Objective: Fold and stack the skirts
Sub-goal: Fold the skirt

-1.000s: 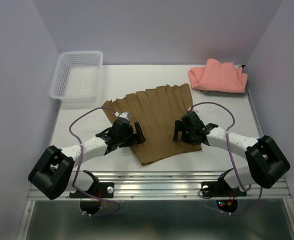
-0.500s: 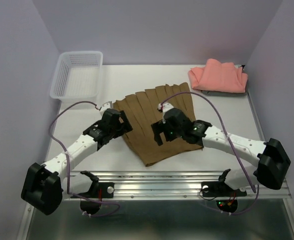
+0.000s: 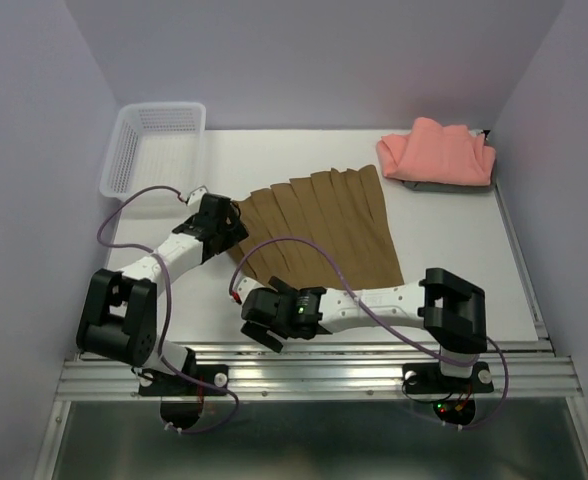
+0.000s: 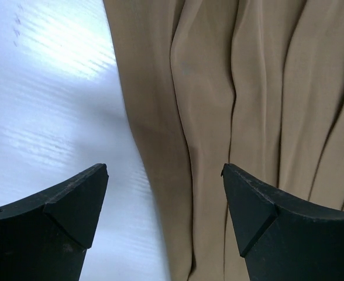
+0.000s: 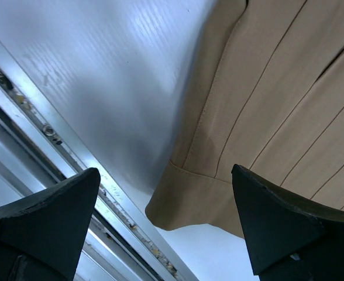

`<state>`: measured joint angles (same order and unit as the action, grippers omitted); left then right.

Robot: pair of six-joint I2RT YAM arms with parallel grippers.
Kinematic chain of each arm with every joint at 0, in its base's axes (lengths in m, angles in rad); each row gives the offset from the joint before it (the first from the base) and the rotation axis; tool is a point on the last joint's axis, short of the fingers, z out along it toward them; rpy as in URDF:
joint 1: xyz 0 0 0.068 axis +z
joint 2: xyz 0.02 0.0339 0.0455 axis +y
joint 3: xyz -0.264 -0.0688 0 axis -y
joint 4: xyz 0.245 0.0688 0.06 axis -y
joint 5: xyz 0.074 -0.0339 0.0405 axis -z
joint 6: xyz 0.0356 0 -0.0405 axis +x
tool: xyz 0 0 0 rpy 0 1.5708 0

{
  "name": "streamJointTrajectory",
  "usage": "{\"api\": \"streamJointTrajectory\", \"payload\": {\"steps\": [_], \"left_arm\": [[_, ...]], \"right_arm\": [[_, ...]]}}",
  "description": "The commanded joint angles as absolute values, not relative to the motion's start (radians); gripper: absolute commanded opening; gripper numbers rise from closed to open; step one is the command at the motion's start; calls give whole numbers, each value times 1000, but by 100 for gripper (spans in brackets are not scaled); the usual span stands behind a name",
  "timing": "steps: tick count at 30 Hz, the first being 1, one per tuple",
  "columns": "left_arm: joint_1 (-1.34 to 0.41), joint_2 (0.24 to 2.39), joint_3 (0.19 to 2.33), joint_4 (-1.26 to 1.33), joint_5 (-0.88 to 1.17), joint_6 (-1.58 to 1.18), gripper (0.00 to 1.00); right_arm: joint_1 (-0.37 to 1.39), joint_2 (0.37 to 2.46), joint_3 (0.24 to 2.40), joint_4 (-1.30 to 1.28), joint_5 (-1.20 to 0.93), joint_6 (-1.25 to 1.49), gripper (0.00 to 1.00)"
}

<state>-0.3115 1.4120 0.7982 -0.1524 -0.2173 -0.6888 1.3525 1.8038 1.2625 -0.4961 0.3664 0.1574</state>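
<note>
Grasping to fold: left gripper, right gripper — fingers spread — over 2 edges of the olive-brown pleated cloth skirt; next, probably pinch both.

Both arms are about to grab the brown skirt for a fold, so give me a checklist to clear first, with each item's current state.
1. The left gripper is open: ok, jaws wide, straddling the left edge of the olive-brown skirt.
2. The right gripper is open: ok, over the skirt's near corner.
3. Cloth pinched: not ok, neither gripper holds any.
4. Skirt spread flat: ok, though the pleats ripple by the left gripper.
5. Fingers low enough to catch cloth: cannot tell.
6. Stack ready: ok, the pink skirt lies folded on the grey skirt at the far right.
</note>
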Motion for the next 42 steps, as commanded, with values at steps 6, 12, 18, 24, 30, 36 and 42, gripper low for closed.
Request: {"api": "streamJointTrajectory", "payload": {"steps": [6,12,18,24,30,36,42], "left_arm": [[-298,1591,946,-127,-296,-638,69],[-298,1684,1008,-156,-330,-632,35],[-298,1684,1035,-170,-351,-621,5],[-298,1663,1075,-215,-382,-617,0],[-301,1553,1095,-186,-361,-612,0],[-334,1511,1190,-138,-316,-578,0],[-396,1623,1386,-140,-328,-525,0]], "right_arm": [[1368,1882,1347,-584,396,172,94],[1368,1884,1330,-589,388,190,71],[1378,1888,1310,-586,385,201,34],[1378,1865,1310,-604,419,236,8],[1378,1770,1296,-594,442,267,1],[1367,1700,1284,-595,511,328,1],[1302,1611,1240,-614,523,416,1]]}}
